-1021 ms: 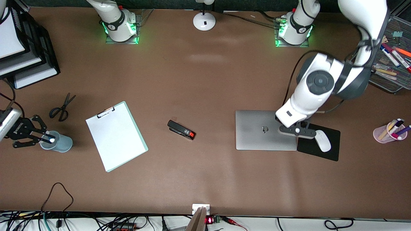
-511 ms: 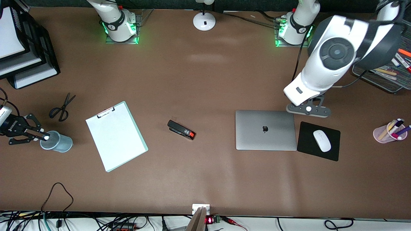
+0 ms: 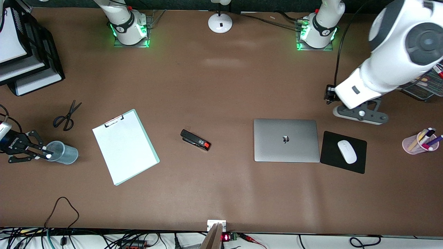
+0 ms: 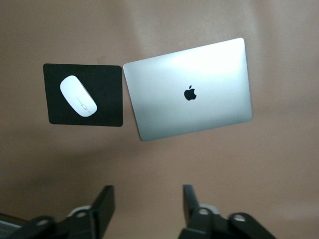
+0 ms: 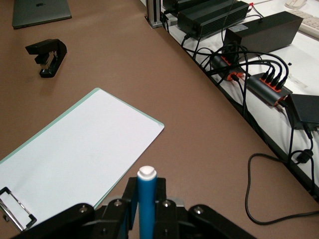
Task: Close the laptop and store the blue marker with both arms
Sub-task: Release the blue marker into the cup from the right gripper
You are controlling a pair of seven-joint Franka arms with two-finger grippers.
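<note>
So the biggest thing we see is the left arm (image 3: 398, 52), folded up high over its end of the table (image 3: 221, 193), wrist pointing down. Its left gripper (image 3: 360, 114) hangs over bare tabletop just off the laptop's corner, above the mouse pad (image 3: 341, 162). In the left wrist view the fingers (image 4: 103, 206) stand well apart with nothing between them.

The right arm barely pokes in at the edge on the right arm's end. Its right gripper (image 3: 36, 155) sits at the rim of the grey cup (image 3: 64, 153), fingers clamped on the blue marker (image 5: 146, 201), which stands upright with its whitish end up. From the front we only catch that whitish tip (image 3: 48, 156) right at the cup's rim, and we can't tell whether it's inside or just at the edge.

The laptop (image 3: 286, 140) lies shut and flat, logo up, its edge just beside the mouse pad, with the white mouse (image 3: 347, 151) on the pad. The clipboard (image 3: 125, 146) lies angled between the cup and the black stapler (image 3: 195, 139). Scissors (image 3: 66, 116) sit near the cup, farther from the front camera. There's a wide stretch of bare tabletop between stapler and laptop and along the near edge. A pink cup (image 3: 417, 142) of markers stands near the table's end.
</note>
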